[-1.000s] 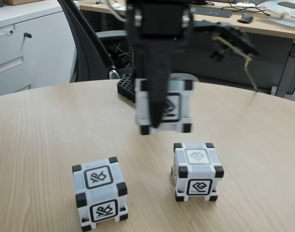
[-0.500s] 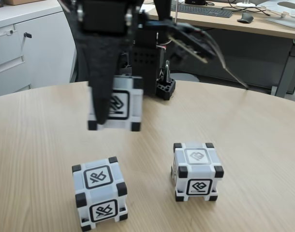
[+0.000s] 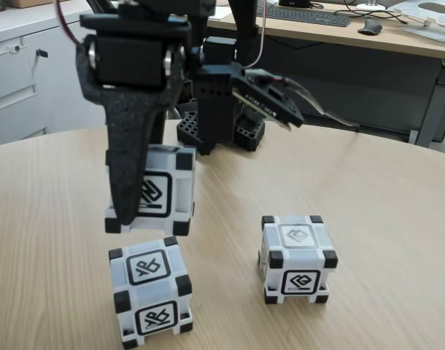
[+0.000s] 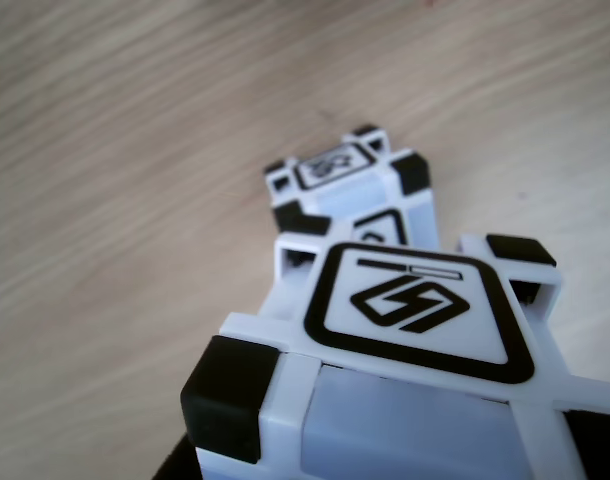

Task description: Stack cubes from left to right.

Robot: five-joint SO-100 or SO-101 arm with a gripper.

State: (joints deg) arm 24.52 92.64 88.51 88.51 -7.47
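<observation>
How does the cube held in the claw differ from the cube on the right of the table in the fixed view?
The held cube hangs in the air in the claw, just above the left cube; the right cube rests on the table, standing alone. A black claw finger covers part of the held cube's front; the right cube shows fully. Their front glyphs differ. Both are white-grey with black corner blocks.

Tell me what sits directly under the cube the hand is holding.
The left cube sits on the table just below the held cube, with a slight gap showing. The hand grips the held cube; its underside and far finger are hidden.
</observation>
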